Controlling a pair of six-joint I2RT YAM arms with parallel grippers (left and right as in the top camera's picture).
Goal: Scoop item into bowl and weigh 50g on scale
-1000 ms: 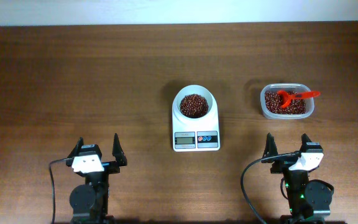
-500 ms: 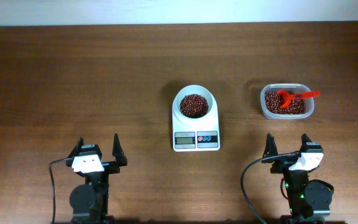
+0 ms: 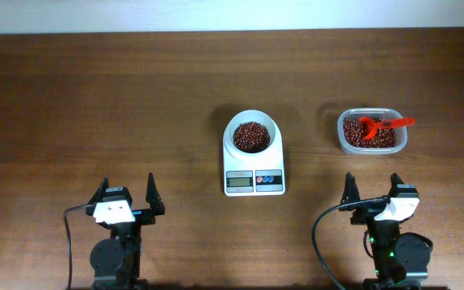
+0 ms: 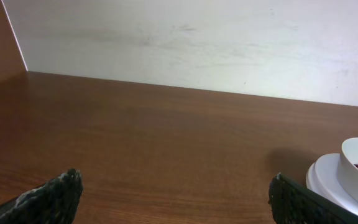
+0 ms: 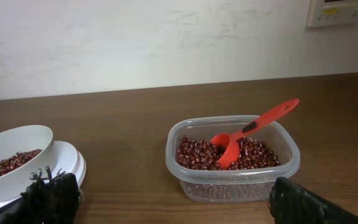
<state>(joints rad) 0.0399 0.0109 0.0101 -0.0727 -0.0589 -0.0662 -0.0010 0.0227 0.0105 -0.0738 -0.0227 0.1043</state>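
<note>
At the near edge of the counter, the left claw and the right claw both stand released, jaws wide, grasping nothing and pointing away toward the far wall.

Between them and a little farther out sits the scale, its display and three buttons facing the arms. The digits are too small to read, so the weight cannot be told. The bowl rests on the scale's platform and holds a mound of beans.

If more beans are needed, the move turns on the red scoop. It lies in the clear container, straight ahead of the right claw and well apart from the left one, so the right arm is plainly nearer. The scoop's head is resting on the beans. Its long axis runs rightward and slightly away, and the handle rises over the container's right rim.

Farthest off, the right wrist view shows a wall panel whose markings are illegible. No brand or label can be read anywhere.
</note>
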